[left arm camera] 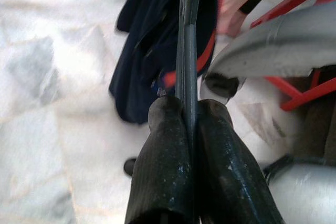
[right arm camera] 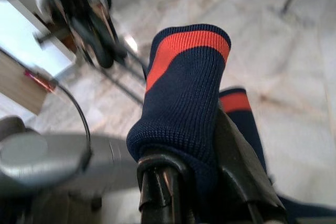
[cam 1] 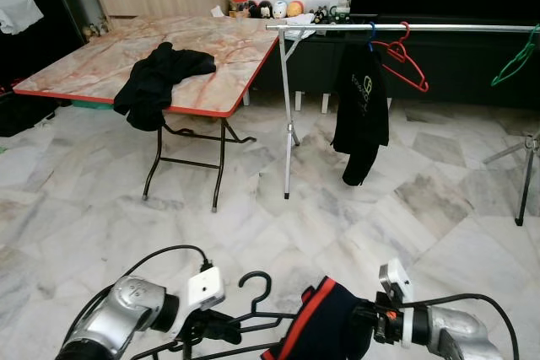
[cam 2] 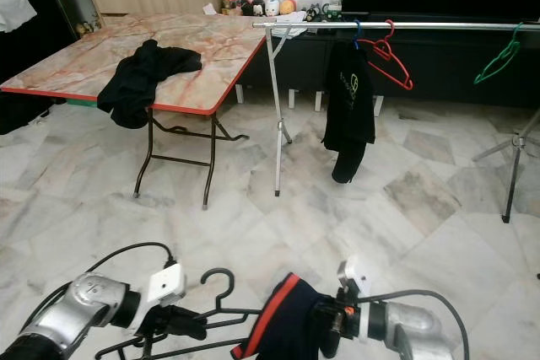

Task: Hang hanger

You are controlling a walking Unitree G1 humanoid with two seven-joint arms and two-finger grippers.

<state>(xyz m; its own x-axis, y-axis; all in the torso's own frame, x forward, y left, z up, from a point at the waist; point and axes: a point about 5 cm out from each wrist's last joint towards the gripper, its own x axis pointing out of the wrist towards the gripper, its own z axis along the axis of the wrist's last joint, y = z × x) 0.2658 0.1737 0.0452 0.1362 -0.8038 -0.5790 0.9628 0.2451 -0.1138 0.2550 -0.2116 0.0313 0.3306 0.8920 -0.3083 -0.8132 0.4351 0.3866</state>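
Marble floor, clothes rail ahead carrying a red hanger. Left gripper is clamped on the black hanger, low in front of the robot. Right gripper pinches a navy, red-striped garment just beside it.

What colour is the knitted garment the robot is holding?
Navy blue with an orange-red band, clearest in the right wrist view: garment.

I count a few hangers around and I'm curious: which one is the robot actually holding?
The black hanger low in front, pinched between the left gripper's fingers. The red hanger and the green hanger hang on the rail across the room.
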